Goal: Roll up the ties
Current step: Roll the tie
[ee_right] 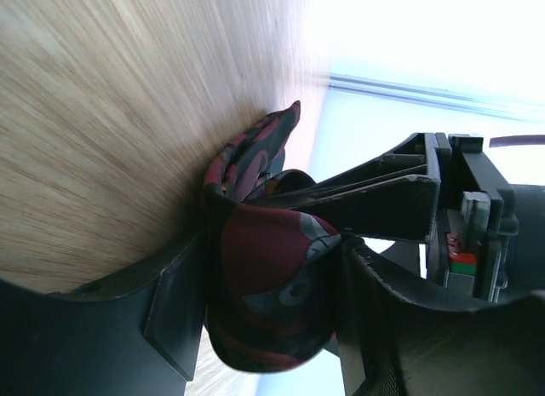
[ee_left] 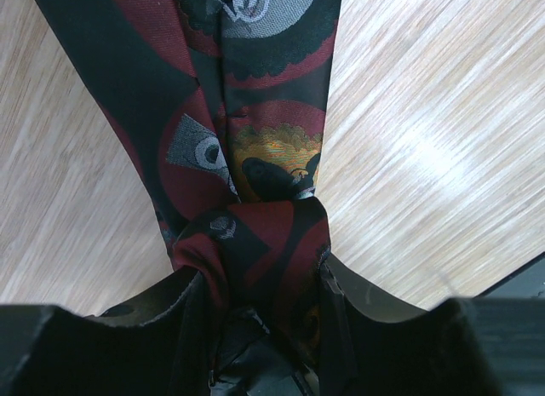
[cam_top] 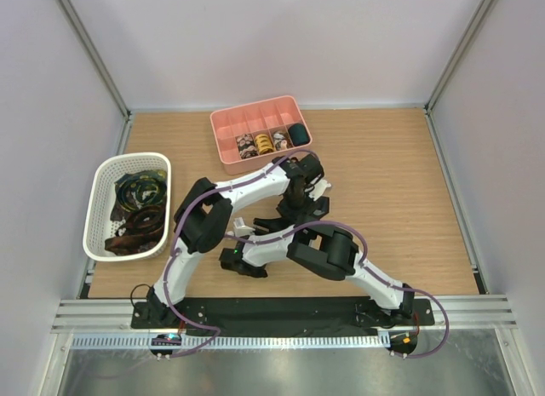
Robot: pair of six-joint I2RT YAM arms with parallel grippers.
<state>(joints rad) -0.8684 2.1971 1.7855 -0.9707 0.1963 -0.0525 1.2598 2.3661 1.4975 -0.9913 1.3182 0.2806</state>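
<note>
My arms [cam_top: 247, 185] are white links with black joints and looping purple cables [cam_top: 180, 217]; left gripper [ee_left: 255, 272] and right gripper [ee_right: 264, 285] are black.
</note>
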